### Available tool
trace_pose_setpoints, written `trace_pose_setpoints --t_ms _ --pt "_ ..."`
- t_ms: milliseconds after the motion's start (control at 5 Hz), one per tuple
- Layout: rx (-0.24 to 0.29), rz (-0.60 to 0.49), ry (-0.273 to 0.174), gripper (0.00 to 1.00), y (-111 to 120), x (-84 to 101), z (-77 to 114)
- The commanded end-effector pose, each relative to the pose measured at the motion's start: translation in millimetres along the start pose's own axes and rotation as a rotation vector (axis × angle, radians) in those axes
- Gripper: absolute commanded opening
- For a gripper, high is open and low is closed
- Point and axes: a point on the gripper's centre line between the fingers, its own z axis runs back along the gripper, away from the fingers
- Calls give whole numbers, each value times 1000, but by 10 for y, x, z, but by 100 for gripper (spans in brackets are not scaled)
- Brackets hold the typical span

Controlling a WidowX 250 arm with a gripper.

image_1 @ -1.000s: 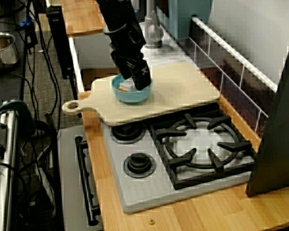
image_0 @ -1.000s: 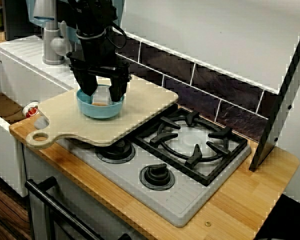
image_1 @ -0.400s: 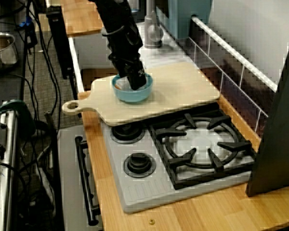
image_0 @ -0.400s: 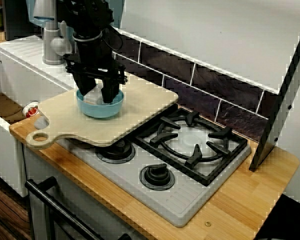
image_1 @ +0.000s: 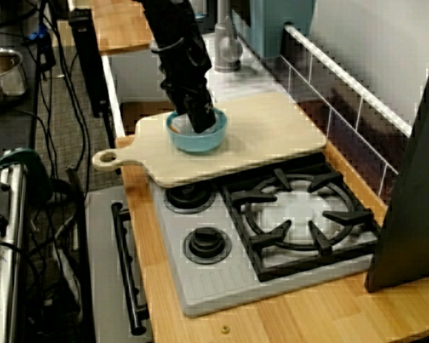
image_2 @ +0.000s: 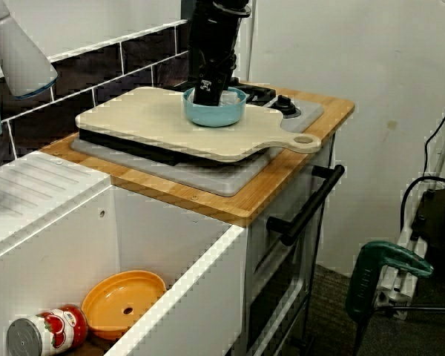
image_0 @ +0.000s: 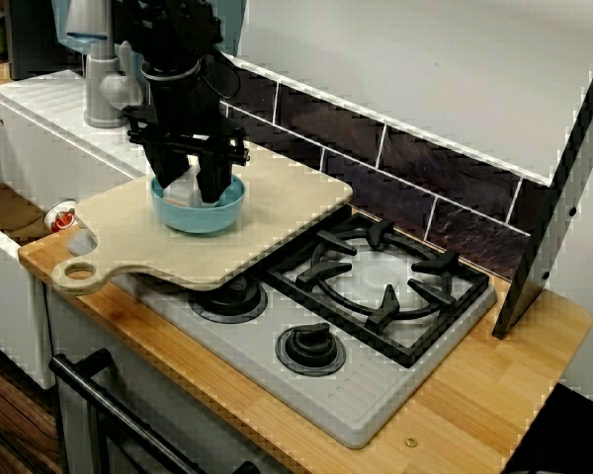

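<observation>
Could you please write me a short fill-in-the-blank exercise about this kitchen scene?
1. The gripper reaches down into a bowl whose colour is ____.
2. The bowl stands on a wooden cutting ____, which lies over part of the stove.
3. In the sink, a tomato can lies beside a plate coloured ____.
Missing words: blue; board; orange.

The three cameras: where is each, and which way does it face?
Front view: high before the counter, looking down at the stove; arm and end effector show, in the blue bowl.
End view: high beyond the stove, looking along the counter toward the sink; arm shows.
Sink-side view: low by the sink, looking back at the stove; arm shows.
All share the bowl on the cutting board.
</observation>
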Motion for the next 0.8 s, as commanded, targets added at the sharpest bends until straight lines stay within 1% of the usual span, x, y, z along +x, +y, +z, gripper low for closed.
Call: trace_pose_setpoints --t_ms 0,600 --pt "-31 3 -60 0 43 141 301" --pt "-55 -1 -79 0 53 199 484"
